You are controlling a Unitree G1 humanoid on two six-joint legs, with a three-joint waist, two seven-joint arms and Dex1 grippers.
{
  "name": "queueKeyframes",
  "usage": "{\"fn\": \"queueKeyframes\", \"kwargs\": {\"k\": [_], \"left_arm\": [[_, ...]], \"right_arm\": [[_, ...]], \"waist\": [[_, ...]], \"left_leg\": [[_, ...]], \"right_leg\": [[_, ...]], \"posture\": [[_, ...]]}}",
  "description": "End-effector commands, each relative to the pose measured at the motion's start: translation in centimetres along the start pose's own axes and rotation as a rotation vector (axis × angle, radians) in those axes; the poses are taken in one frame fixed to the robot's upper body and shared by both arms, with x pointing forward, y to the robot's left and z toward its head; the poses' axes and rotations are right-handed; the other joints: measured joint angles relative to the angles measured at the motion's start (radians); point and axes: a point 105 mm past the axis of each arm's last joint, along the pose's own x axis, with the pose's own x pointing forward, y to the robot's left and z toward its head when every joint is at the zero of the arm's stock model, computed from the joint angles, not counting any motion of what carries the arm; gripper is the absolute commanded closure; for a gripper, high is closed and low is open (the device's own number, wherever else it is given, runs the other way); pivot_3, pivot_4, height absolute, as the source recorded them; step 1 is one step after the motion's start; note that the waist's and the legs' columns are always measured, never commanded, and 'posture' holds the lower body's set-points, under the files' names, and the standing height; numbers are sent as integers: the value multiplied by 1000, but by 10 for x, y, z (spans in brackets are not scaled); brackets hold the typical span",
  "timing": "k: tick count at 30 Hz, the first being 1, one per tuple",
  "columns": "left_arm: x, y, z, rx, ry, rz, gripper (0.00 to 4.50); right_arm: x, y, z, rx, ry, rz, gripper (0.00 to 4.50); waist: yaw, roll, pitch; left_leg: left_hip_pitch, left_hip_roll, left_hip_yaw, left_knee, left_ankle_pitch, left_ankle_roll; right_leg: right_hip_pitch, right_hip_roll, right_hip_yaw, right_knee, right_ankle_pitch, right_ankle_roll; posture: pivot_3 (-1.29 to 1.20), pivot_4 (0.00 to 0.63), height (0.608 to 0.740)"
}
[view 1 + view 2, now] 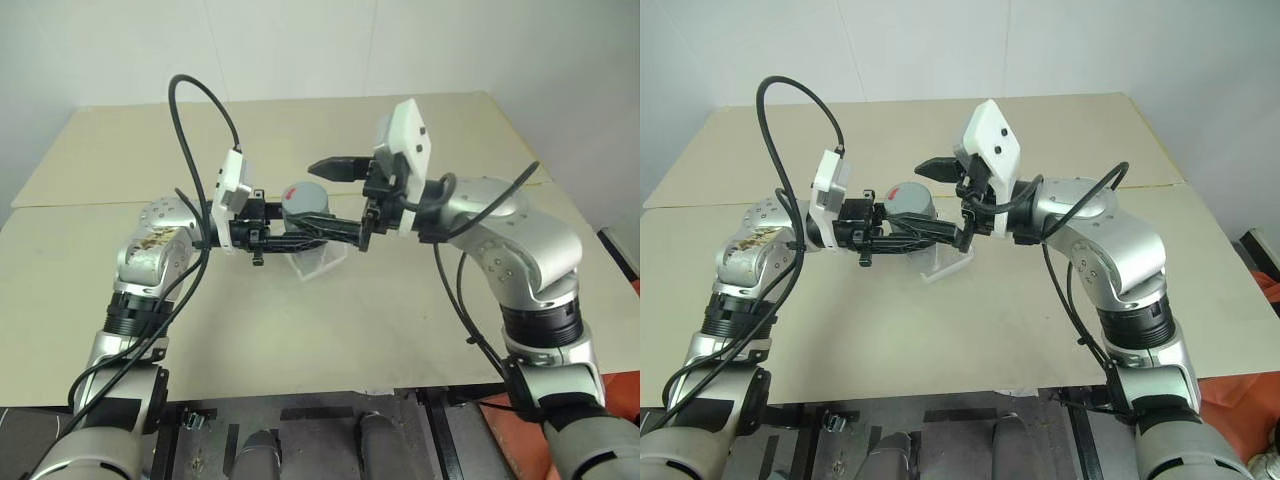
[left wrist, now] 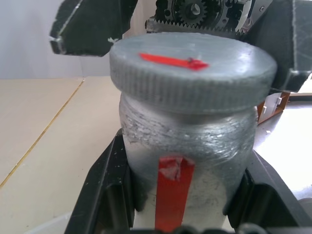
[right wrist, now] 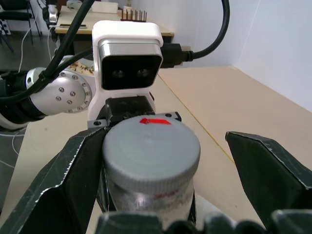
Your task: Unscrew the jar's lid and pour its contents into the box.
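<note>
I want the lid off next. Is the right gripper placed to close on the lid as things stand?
Probably yes: the right gripper is open with its fingers either side of the lid, nothing between, while the left gripper clamps the jar below.

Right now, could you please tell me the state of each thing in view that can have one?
jar: upright, held above the table, lid on.
lid: closed on the jar.
box: resting on the table beneath the jar.
left gripper: fingers shut on the jar.
right gripper: fingers open around the lid.
</note>
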Motion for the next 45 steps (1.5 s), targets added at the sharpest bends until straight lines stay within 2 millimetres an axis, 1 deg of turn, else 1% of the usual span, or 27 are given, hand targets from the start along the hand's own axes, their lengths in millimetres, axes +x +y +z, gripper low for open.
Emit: {"fn": "queueKeyframes", "kwargs": {"k": [1, 10, 20, 26, 30, 34, 42, 45], "left_arm": [[-2, -2, 15, 62, -17, -22, 2572], [-3, -3, 15, 69, -12, -25, 2572], [-3, -6, 13, 75, -1, -39, 2572], [-2, -8, 11, 74, -1, -44, 2572], [-1, -11, 9, 72, 4, -54, 2572], [-2, -11, 10, 75, 4, -47, 2572], [-3, -12, 9, 73, 6, -38, 2572], [-3, -11, 10, 73, 6, -35, 2572]], "right_arm": [[-16, -9, 9, -35, -26, -61, 47], [-25, 2, 3, -27, -10, -7, 47], [-24, 11, 12, -5, -60, 48, 47], [-13, 17, 12, 5, -62, 73, 47], [-2, 12, 10, 17, -37, 45, 47], [1, 12, 12, 19, -39, 54, 47], [1, 15, 12, 22, -29, 80, 47], [1, 15, 13, 21, -30, 80, 631]], "waist": [[1, 0, 0], [0, 0, 0], [2, 0, 0], [0, 0, 0], [0, 0, 0], [2, 0, 0], [0, 0, 0], [0, 0, 0]], "left_leg": [[0, 0, 0, 0, 0, 0], [0, 0, 0, 0, 0, 0], [0, 0, 0, 0, 0, 0], [0, 0, 0, 0, 0, 0], [0, 0, 0, 0, 0, 0], [0, 0, 0, 0, 0, 0], [0, 0, 0, 0, 0, 0], [0, 0, 0, 0, 0, 0]], "right_leg": [[0, 0, 0, 0, 0, 0], [0, 0, 0, 0, 0, 0], [0, 0, 0, 0, 0, 0], [0, 0, 0, 0, 0, 0], [0, 0, 0, 0, 0, 0], [0, 0, 0, 0, 0, 0], [0, 0, 0, 0, 0, 0], [0, 0, 0, 0, 0, 0]], "posture": [[0, 150, 740], [0, 150, 740], [0, 150, 740], [0, 150, 740], [0, 150, 740], [0, 150, 740], [0, 150, 740], [0, 150, 740]]}}
